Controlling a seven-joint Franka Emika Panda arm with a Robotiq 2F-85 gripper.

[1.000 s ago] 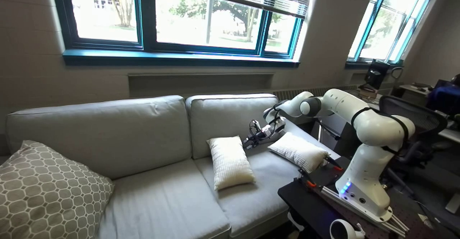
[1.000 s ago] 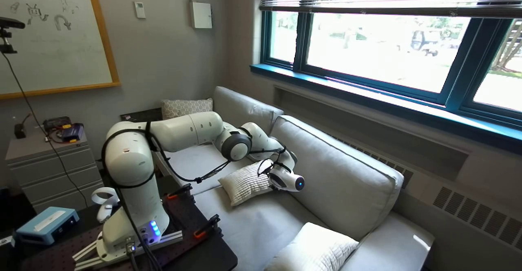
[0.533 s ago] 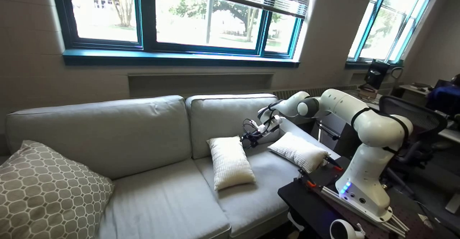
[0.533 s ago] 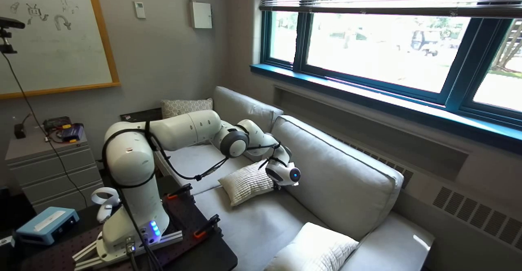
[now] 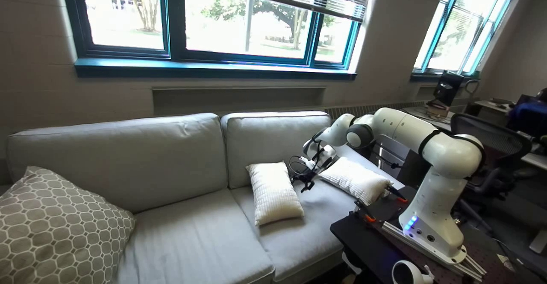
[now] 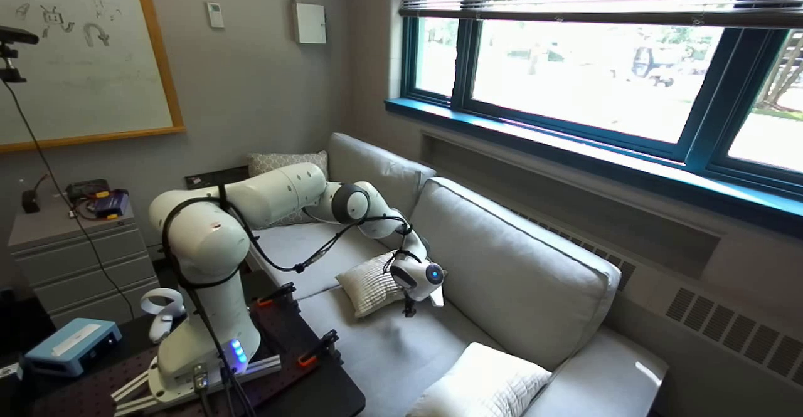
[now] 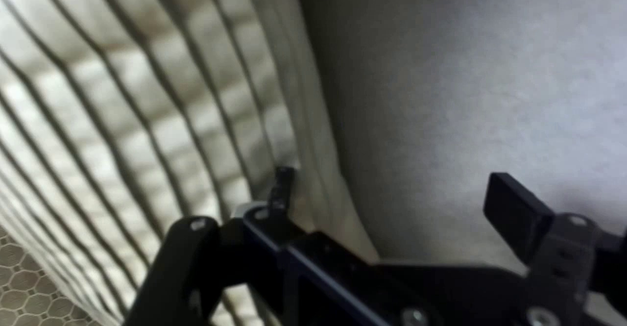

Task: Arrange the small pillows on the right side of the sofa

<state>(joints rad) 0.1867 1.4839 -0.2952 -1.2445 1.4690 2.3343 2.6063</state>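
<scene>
Two white ribbed small pillows lie on the light grey sofa (image 5: 192, 232). One pillow (image 5: 275, 196) rests near the seam between the seat cushions; it also shows in an exterior view behind the wrist (image 6: 370, 285). The other pillow (image 5: 357, 179) leans by the sofa's right arm, near the robot's table. My gripper (image 5: 302, 184) hangs low over the seat between them, just beside the first pillow. In the wrist view the gripper (image 7: 392, 181) is open. Its left finger (image 7: 283, 184) overlaps that pillow's edge; whether they touch I cannot tell. Bare seat fabric shows before the right finger (image 7: 512, 213).
A larger beige lattice-patterned cushion (image 5: 64, 228) sits at the sofa's far left end. The back cushion (image 5: 273, 143) rises behind the gripper. Orange-tipped clamps (image 5: 366, 213) stick out from the dark robot table (image 5: 354, 232), close to the right pillow.
My gripper has come down and forward from the back cushion toward the seat, tilting to point more steeply downward. Both pillows lie where they were, and the fingers hold nothing.
</scene>
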